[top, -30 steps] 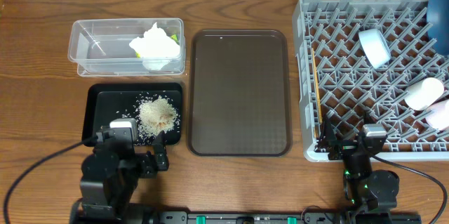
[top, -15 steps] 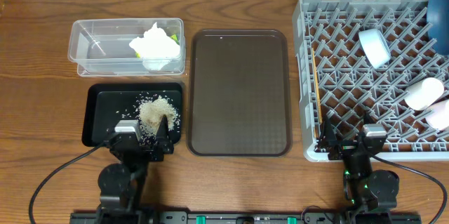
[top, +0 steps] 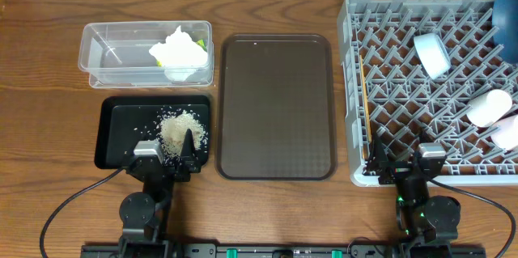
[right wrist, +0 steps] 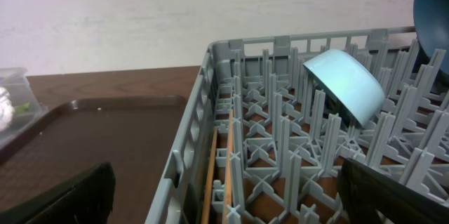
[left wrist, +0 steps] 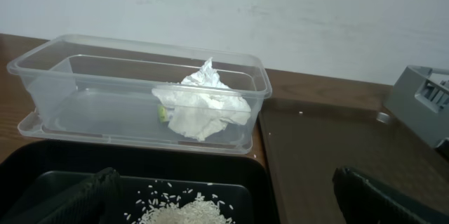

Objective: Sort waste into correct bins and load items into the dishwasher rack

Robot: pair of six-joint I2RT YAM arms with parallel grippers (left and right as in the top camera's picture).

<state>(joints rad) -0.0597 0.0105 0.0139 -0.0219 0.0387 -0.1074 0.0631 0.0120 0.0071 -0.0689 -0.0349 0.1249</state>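
The clear tub (top: 105, 56) holds crumpled tissue (top: 178, 48) and a yellow-green wrapper (top: 200, 44). Rice (top: 181, 131) lies heaped in the black tray (top: 113, 129). My left gripper (top: 166, 159) is open and empty at the tray's near edge, with the rice (left wrist: 186, 213) between its fingers (left wrist: 77, 199). The grey rack (top: 356, 88) holds the blue plate (top: 506, 11), the bowl (top: 431, 54), two cups (top: 491, 107) and the chopsticks (top: 366, 104) along its left wall. My right gripper (top: 402, 161) is open and empty at the rack's near left corner, with the chopsticks (right wrist: 210, 175) ahead.
A brown serving tray (top: 275, 104) lies between the black tray and the rack. The tub (left wrist: 84, 55) with the tissue (left wrist: 207, 104) stands behind the black tray (left wrist: 140, 164). The bowl (right wrist: 347, 87) leans on pegs deep in the rack (right wrist: 203, 104).
My left arm has moved down and forward, its gripper staying open over the black tray's near side. The right arm has not moved.
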